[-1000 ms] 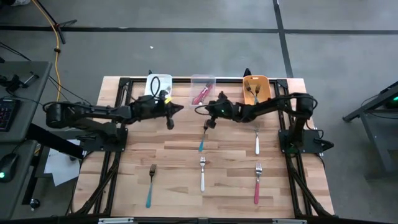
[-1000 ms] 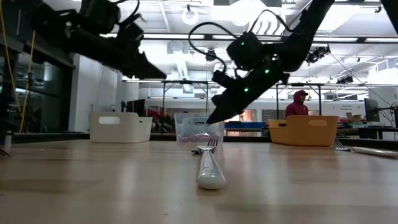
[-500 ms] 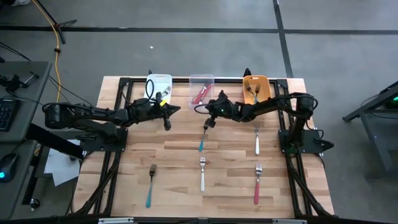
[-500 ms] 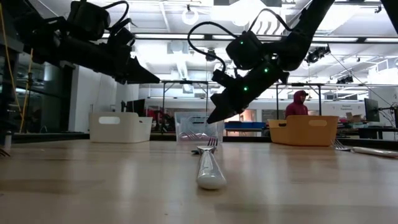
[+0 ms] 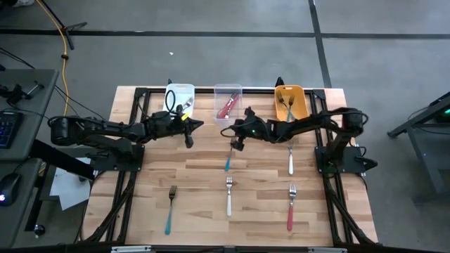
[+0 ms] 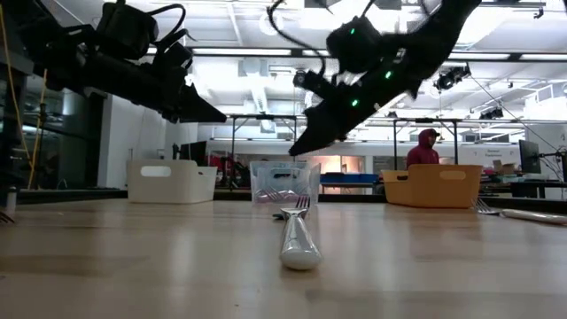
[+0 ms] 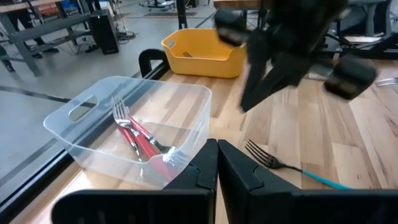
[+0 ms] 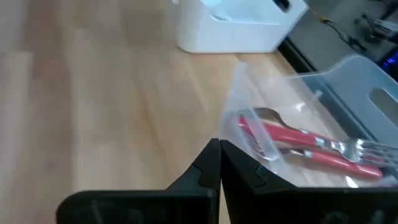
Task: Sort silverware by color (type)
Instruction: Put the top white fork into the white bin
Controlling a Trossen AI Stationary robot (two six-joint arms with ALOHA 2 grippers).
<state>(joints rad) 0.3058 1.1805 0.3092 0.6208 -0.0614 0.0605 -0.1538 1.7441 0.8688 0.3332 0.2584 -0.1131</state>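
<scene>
My left gripper [image 5: 199, 125] [image 6: 221, 115] is shut on nothing. It hovers in front of the white bin [image 5: 179, 95] and the clear bin [image 7: 137, 124], which holds red-handled forks [image 7: 142, 142]. My right gripper [image 5: 234, 144] [image 6: 294, 152] is also shut and empty, in the air just on the near side of the clear bin [image 8: 323, 93]. A teal-handled fork [image 5: 227, 161] [image 7: 283, 167] lies flat on the table beneath it. Flat on the table too are a white fork [image 5: 290, 160], a second white fork [image 5: 228, 198], a teal fork [image 5: 170, 211] and a red fork [image 5: 290, 209].
An orange bin [image 5: 290, 100] at the far right holds forks. The three bins stand in a row along the table's far edge. In the low view the near white fork [image 6: 299, 239] fills the foreground. A person in a red hood [image 6: 427, 146] stands in the room far behind.
My right gripper has risen, still shut, and drifted a little toward the table's near edge, above the teal fork. My left gripper has drawn back slightly toward the table's left and sunk a little, uncovering more of the white bin. No fork has moved.
</scene>
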